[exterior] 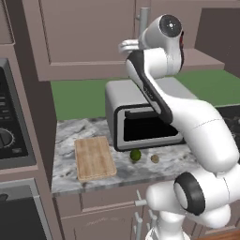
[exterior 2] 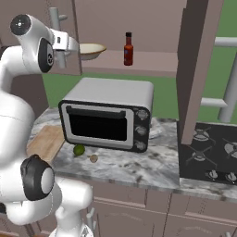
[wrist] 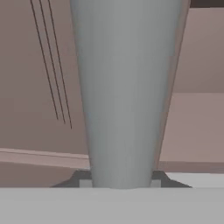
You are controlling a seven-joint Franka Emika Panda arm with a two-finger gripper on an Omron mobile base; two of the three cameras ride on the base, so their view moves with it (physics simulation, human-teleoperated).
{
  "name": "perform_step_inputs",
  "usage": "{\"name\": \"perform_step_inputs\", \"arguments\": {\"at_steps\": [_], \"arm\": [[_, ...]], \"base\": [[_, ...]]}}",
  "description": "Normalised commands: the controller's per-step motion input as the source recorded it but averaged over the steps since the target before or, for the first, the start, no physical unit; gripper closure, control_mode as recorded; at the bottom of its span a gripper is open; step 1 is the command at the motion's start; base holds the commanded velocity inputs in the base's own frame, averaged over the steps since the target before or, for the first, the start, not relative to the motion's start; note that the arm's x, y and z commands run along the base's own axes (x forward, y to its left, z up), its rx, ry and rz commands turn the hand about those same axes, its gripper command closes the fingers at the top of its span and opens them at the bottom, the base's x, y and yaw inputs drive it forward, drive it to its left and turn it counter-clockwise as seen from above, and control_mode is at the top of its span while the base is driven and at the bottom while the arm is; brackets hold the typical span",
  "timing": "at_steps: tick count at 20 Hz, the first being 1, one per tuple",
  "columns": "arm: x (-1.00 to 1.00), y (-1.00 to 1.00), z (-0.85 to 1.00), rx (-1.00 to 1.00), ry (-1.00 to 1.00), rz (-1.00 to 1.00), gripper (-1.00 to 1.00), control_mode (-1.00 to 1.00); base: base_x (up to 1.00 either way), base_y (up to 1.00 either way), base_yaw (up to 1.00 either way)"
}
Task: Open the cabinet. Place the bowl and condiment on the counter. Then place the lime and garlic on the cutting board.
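The cabinet (exterior 2: pixel 134 28) hangs above the table (exterior 2: pixel 139 166): its right door (exterior 2: pixel 196 69) stands swung out edge-on over the stove (exterior 2: pixel 210 157), baring a flat mauve shelf, and its left door (exterior: pixel 84 37) is panelled and lies flat to the front. The pincer (wrist: pixel 122 181) is up at that left door's inner edge, its two dark fingertips (wrist: pixel 81 178) pressed to either side of the long grey bar handle (wrist: pixel 124 92), a smooth round rod.

The table is grey-white marbled stone with a straight front edge. A boxy silver toaster oven (exterior 2: pixel 109 113) with a dark glass door takes the middle back, leaving an open strip along the front edge.

The board (exterior: pixel 94 158) is pale wood with grain and rounded corners, and lies flat at the front left, bare on top.

The bowl (exterior 2: pixel 91 50), wide, shallow and tan, sits at the shelf's left end, near the arm's wrist. The bottle (exterior 2: pixel 128 49), slim, dark red and black-capped, stands upright mid-shelf, apart from the bowl.

The lime (exterior: pixel 135 155), round and green, rests just before the oven, between board and garlic (exterior: pixel 154 159), a tiny beige bulb; the two lie near each other, not touching.
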Motion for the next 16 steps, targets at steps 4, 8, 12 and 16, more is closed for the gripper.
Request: {"name": "perform_step_inputs", "arguments": {"at_steps": [4, 8, 12, 16], "arm": [[-0.95, 1.00, 0.00, 0.01, 0.04, 0.06, 1.00, -1.00], [-1.00, 1.00, 0.00, 0.00, 0.11, 0.13, 1.00, -1.00], [-1.00, 1.00, 0.00, 0.00, 0.11, 0.17, 1.00, -1.00], [-1.00, 1.00, 0.00, 0.00, 0.12, 0.18, 1.00, -1.00]], "base": [[0.00, 0.00, 0.00], [0.00, 0.00, 0.00], [0.00, 0.00, 0.00], [0.00, 0.00, 0.00]]}}
